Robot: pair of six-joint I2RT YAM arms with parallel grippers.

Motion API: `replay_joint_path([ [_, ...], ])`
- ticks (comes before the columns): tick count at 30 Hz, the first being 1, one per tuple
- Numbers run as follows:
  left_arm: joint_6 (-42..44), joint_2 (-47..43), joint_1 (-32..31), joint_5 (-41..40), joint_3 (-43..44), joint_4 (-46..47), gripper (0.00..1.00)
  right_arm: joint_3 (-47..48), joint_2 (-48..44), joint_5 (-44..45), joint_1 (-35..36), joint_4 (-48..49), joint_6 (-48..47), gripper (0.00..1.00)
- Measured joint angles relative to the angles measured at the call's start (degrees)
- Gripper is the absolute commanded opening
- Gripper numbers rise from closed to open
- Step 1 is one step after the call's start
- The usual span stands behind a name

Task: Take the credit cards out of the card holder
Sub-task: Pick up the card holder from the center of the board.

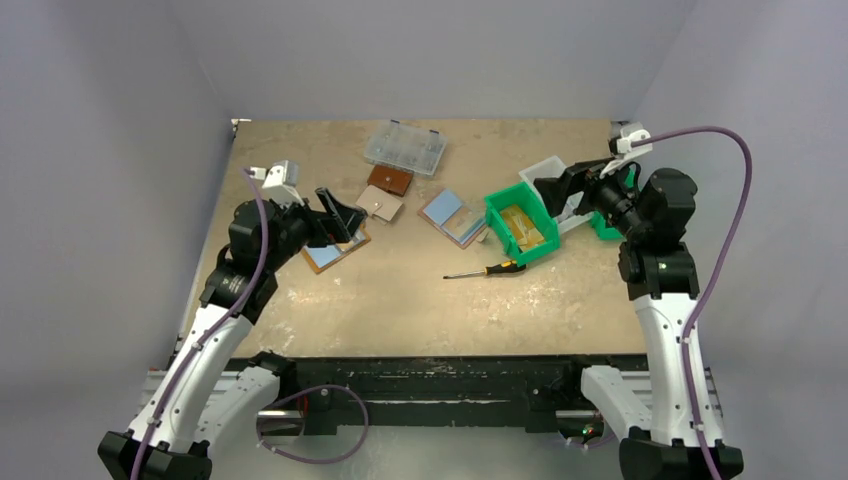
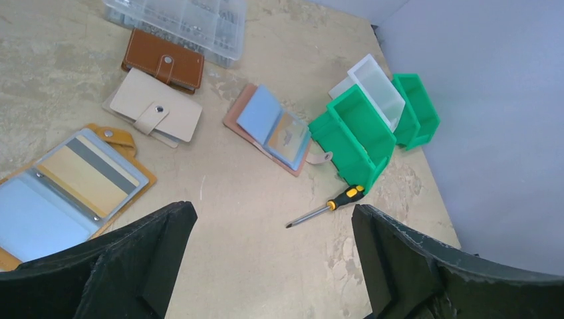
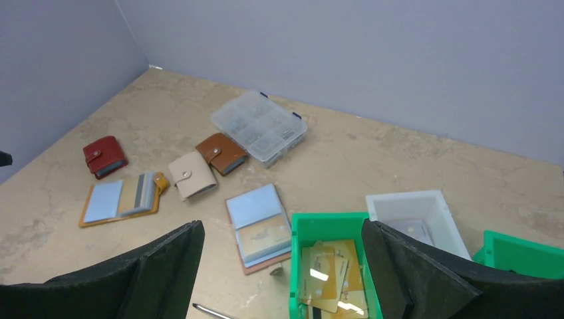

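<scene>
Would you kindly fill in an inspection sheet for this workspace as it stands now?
Surface: tan table, mottled.
Job's things: beige card holder snapped shut beside brown wallet; gold cards in green bin.
Clutter: orange holder and pink holder lying open; red wallet; clear organiser; white bin; second green bin; screwdriver.
Grippers: left gripper and right gripper open, empty, above the table.
Cables: left cable and right cable purple, along the arms.
Surroundings: grey walls; nothing else seen.

No legible text, label, brand or number anywhere; print on the cards (image 3: 329, 269) too blurred
</scene>
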Motion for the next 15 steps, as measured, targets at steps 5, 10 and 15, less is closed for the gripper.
replay_joint_path([
  [5,-0.20,0.76,0.00,1.03,-1.90,0.33,1.00,-1.81,-0.20,0.07,0.00,0.48,1.51,0.99],
  [10,-1.90,2.69,0.00,2.34,-4.98,2.67,1.00,-3.56,-0.42,-0.02,-0.02,1.81,2.08,0.99],
  [15,-3.15,4.81,0.00,3.76,-6.05,5.27,1.00,-4.70,-0.35,-0.09,-0.02,2.75,2.47,0.99],
])
